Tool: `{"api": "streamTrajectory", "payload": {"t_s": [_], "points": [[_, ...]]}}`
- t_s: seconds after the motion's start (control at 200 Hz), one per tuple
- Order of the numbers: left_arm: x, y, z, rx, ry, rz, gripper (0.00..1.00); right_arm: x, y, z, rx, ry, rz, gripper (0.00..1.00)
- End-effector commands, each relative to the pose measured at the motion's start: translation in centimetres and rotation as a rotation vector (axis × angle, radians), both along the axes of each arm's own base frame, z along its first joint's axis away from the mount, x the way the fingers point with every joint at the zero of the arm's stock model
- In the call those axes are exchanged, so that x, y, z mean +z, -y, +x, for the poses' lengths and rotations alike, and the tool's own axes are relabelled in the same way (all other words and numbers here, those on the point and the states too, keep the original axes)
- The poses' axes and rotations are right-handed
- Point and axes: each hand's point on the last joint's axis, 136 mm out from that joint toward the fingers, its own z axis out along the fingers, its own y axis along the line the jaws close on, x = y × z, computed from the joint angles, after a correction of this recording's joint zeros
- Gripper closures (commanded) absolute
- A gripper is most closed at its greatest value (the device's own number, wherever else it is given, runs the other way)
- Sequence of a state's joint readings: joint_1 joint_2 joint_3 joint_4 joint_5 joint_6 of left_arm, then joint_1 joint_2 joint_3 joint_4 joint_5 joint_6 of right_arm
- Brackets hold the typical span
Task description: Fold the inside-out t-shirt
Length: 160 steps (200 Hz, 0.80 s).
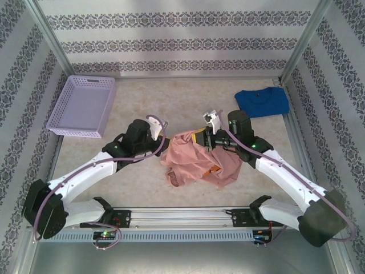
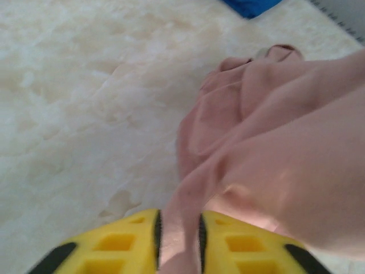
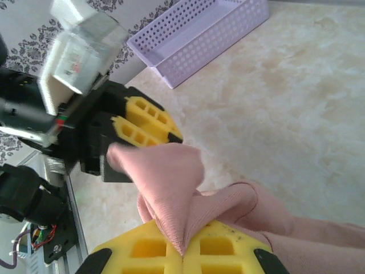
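Observation:
The salmon-pink inside-out t-shirt point(image 1: 199, 158) is bunched in a heap at the table's middle, with a bit of orange print showing at its lower edge. My left gripper point(image 1: 163, 142) is at the shirt's left edge. In the left wrist view it point(image 2: 178, 231) is slightly open around a fold of pink cloth point(image 2: 274, 142) running between the yellow fingers. My right gripper point(image 1: 203, 137) is at the shirt's top edge. Its yellow fingers point(image 3: 182, 254) are pressed together on a pinched ridge of the cloth point(image 3: 171, 177). The left gripper's yellow fingers point(image 3: 145, 123) sit close in front of it, a raised flap between the two.
A lilac perforated basket point(image 1: 82, 105) stands at the back left. A bright blue t-shirt point(image 1: 261, 101) lies flat at the back right. Patterned walls enclose the table, and a metal rail point(image 1: 182, 216) runs along the near edge between the arm bases.

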State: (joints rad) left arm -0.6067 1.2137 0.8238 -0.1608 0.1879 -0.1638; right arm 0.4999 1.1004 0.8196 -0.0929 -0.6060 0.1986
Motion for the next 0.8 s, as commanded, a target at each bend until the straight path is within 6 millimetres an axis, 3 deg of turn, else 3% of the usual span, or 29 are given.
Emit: {"api": "streamTrajectory", "payload": {"t_s": [0.0,0.105,0.285,0.47,0.58,0.73,0.794], "points": [[0.5,-0.9,0.1,0.055,-0.042,0.028,0.66,-0.9,0.8,0.3,-0.063,-0.036,-0.055,1.0],[2.1,-0.1,-1.5,0.011,-0.04,-0.043,0.53,-0.8,0.8,0.9,-0.113,-0.095,-0.055,1.0],[4.7,2.0,-3.9,-0.063,-0.066,-0.231,0.4,-0.5,0.4,1.8,-0.155,-0.158,-0.027,1.0],[5.5,4.9,-3.2,-0.067,-0.146,-0.331,0.37,0.1,-0.4,1.6,-0.14,-0.162,0.013,1.0],[5.1,6.2,-1.7,-0.055,-0.17,-0.341,0.45,0.4,-0.4,1.4,-0.136,-0.157,0.024,1.0],[4.7,7.4,-0.1,-0.054,-0.172,-0.324,0.68,0.6,0.0,1.0,-0.139,-0.143,0.027,1.0],[4.8,7.4,0.3,-0.054,-0.163,-0.319,0.84,0.6,0.5,1.0,-0.153,-0.135,0.007,1.0]]}}
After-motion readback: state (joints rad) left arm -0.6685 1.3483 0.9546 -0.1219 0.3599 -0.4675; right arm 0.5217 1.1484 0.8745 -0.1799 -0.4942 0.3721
